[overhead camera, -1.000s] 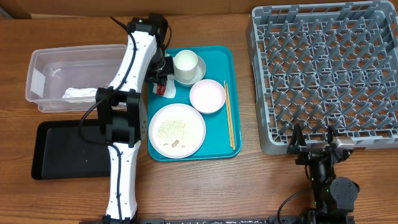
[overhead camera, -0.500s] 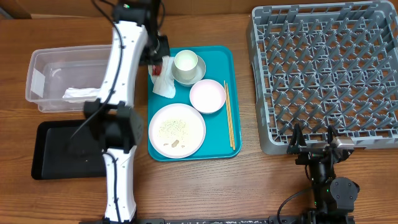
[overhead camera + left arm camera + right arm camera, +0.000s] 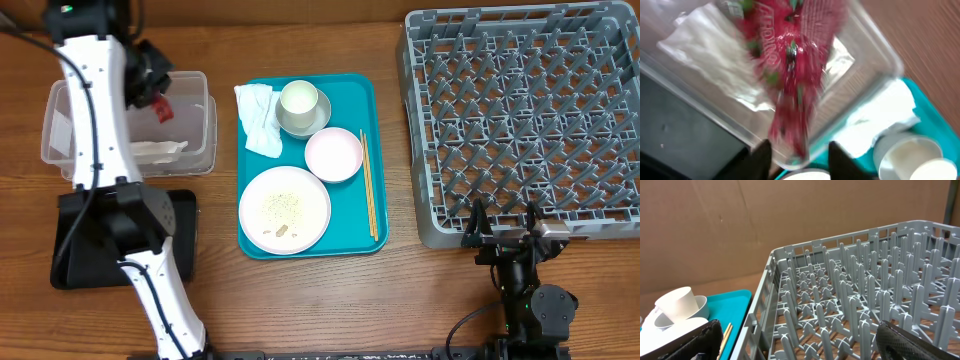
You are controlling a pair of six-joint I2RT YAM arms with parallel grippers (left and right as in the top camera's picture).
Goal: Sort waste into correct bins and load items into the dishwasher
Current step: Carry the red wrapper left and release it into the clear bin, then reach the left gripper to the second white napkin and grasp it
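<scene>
Red crinkled plastic wrapper (image 3: 790, 75), carried off the teal tray (image 3: 355, 95), now drops between the left gripper's (image 3: 797, 150) parted jaws into the clear rectangular plastic tub (image 3: 205, 125) at 9 o'clock. One waste item is sorted. The crumpled white paper napkin (image 3: 258, 118) waits at the tray's 10 o'clock corner. The right gripper (image 3: 800, 345) idles wide.

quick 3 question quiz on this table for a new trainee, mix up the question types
1. True or false: the large plate stands in the dish rack.
2. Where do the chopsticks lie? A: in the dish rack. B: on the teal tray. C: on the large plate.
3. Fill in: the red wrapper hangs above the ____.
Key: 1 false, the large plate lies on the teal tray. 2 B. 3 clear tub.
</scene>
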